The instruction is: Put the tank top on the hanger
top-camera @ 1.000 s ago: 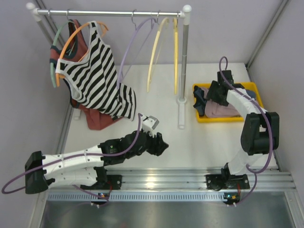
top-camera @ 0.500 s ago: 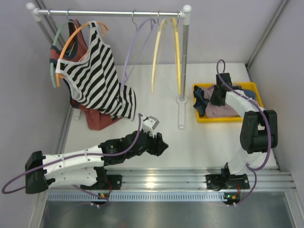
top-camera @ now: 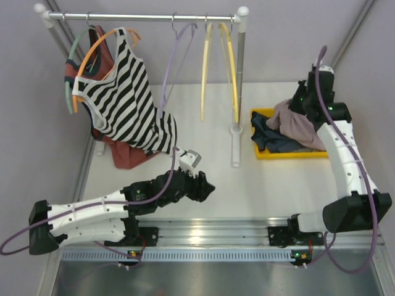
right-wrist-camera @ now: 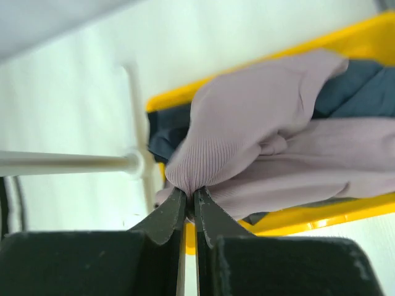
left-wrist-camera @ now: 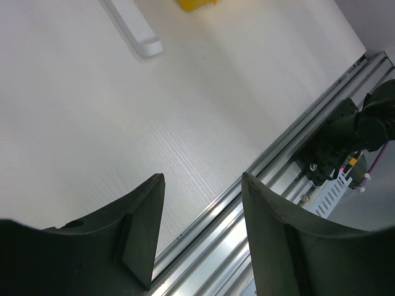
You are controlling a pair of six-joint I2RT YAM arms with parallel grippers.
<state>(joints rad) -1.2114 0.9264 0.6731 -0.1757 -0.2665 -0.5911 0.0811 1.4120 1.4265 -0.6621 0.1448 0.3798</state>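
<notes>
The dusty pink tank top (top-camera: 301, 125) hangs bunched above the yellow tray (top-camera: 290, 155), with part of it still lying in the tray. My right gripper (top-camera: 300, 105) is raised over the tray and shut on a fold of the tank top (right-wrist-camera: 265, 117); its fingertips (right-wrist-camera: 190, 196) pinch the ribbed cloth. The lavender hanger (top-camera: 169, 73) hangs bare on the rail at the back, left of the two pale yellow hangers. My left gripper (top-camera: 207, 187) hovers low over the table's middle front, open (left-wrist-camera: 202, 180), with nothing between its fingers.
A dark blue garment (top-camera: 269, 137) lies in the tray. A striped top (top-camera: 123, 102) and a rust-red garment (top-camera: 126, 157) hang at the left. Pale yellow hangers (top-camera: 207, 68) hang beside the rack post (top-camera: 238, 80). The rack foot (left-wrist-camera: 133, 28) crosses the table. A metal rail (top-camera: 216, 231) runs along the front.
My right gripper shut on the tank top in the tray and lifted it straight up. The left arm shifted only slightly.
</notes>
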